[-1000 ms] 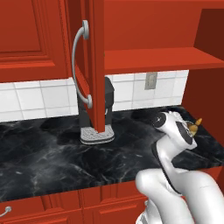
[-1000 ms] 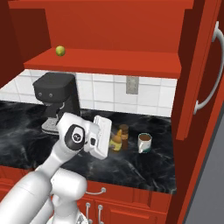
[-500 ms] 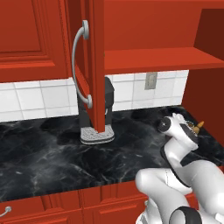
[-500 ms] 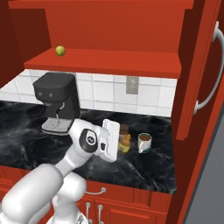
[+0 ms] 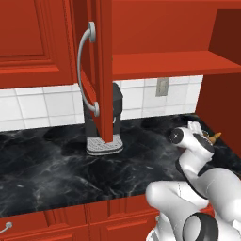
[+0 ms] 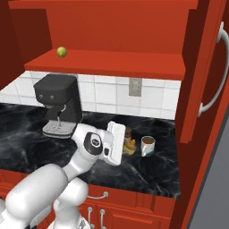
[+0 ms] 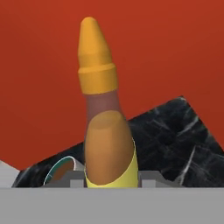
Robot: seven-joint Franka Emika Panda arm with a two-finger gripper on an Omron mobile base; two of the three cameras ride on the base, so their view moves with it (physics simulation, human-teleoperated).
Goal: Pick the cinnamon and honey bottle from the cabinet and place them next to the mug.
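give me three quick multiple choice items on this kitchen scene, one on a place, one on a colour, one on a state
1. Where is the small green fruit?
A. on the red shelf
B. on the counter
C. in the mug

2. What colour is the honey bottle tip?
A. blue
B. orange
C. white

3. How is the gripper?
A. wide open, holding nothing
B. shut on the honey bottle
C. shut on the mug

Key: 1 A, it sits at the shelf's left end above the coffee machine. 2 B, the pointed cap is orange. 3 B, the bottle rises from between the fingers, the mug beside.

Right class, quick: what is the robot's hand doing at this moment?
Hand: closed on the honey bottle, held low over the counter beside the mug.
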